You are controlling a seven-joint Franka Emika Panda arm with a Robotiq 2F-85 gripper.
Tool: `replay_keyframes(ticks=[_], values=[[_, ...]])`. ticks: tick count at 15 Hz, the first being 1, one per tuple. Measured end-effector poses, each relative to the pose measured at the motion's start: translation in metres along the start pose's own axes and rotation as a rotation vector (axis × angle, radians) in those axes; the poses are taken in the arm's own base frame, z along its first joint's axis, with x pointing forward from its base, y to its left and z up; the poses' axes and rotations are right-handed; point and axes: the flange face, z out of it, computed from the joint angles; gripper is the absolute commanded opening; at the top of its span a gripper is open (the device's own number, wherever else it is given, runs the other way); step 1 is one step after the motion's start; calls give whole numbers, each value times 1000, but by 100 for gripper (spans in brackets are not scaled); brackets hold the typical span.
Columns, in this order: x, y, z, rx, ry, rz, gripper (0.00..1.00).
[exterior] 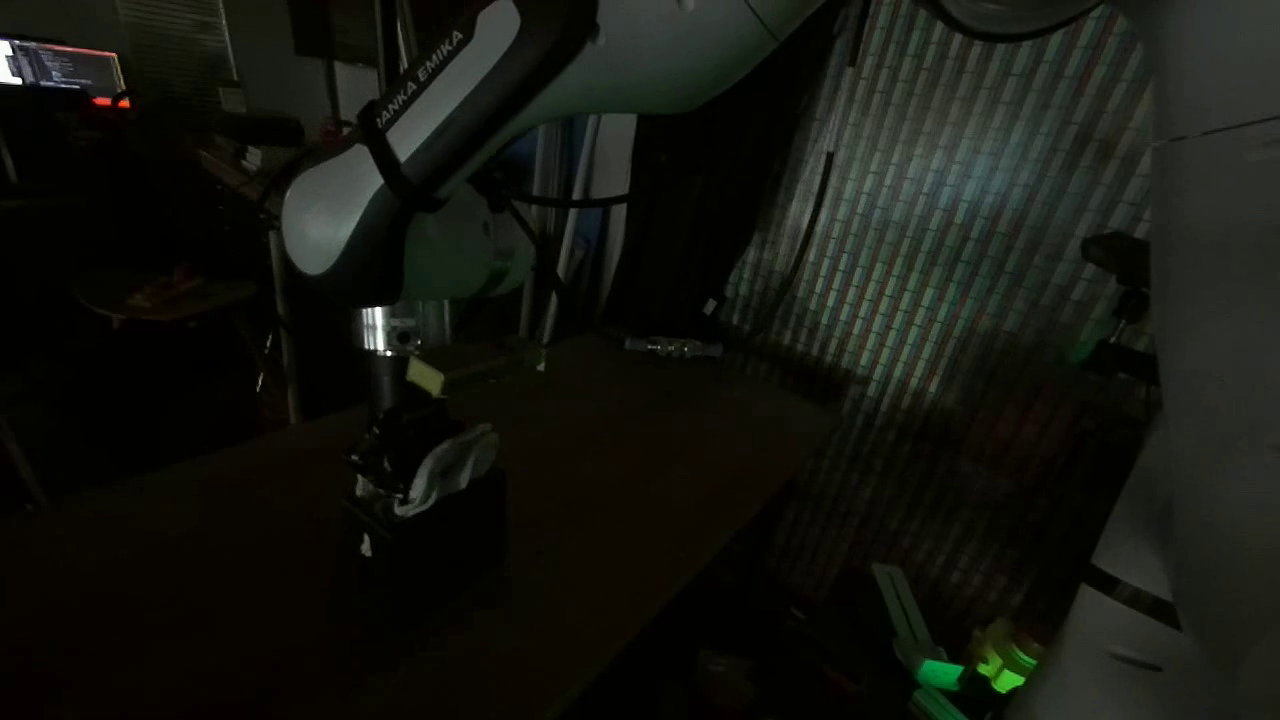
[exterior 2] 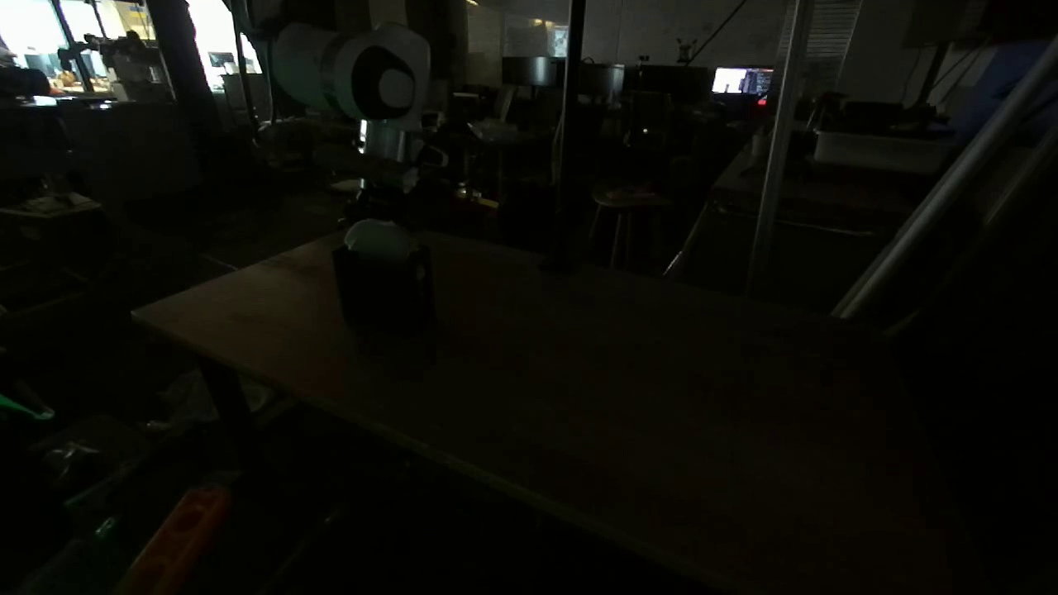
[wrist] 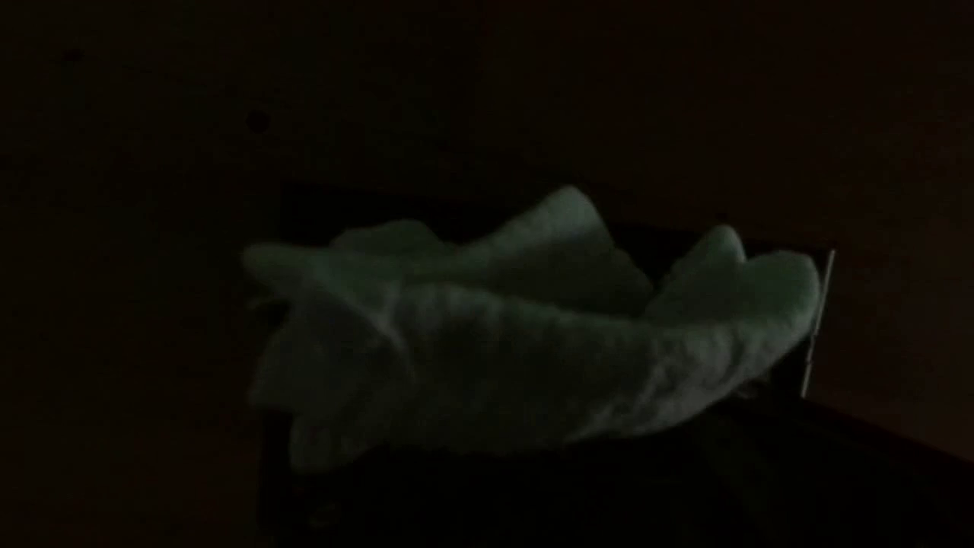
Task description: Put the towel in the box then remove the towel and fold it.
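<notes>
Darkness swallows most of the desk (exterior 2: 628,372), so you read the scene by the pale towel (wrist: 517,373). It sits bunched in the mouth of the black box (exterior 2: 384,289), folds rising above the rim, probably because the cloth is too bulky to settle without a push. Your fingers (exterior: 400,455) are drawn together, low at the cloth; whether they pinch any you can't tell. That pose would suit tamping down or lifting out.

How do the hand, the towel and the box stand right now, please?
Hand shut, any grip unclear. Towel bunched in the box, top poking out. Obstructions: none seen.
</notes>
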Motion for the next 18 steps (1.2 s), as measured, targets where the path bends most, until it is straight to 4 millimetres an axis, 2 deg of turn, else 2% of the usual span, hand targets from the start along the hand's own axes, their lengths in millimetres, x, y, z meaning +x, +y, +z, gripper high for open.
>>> replay_keyframes(ticks=[5, 9, 18], values=[[-9, 6, 21, 50, 32, 41, 0], [-16, 6, 48, 87, 25, 49, 0], [-26, 5, 47, 100, 22, 44, 0]])
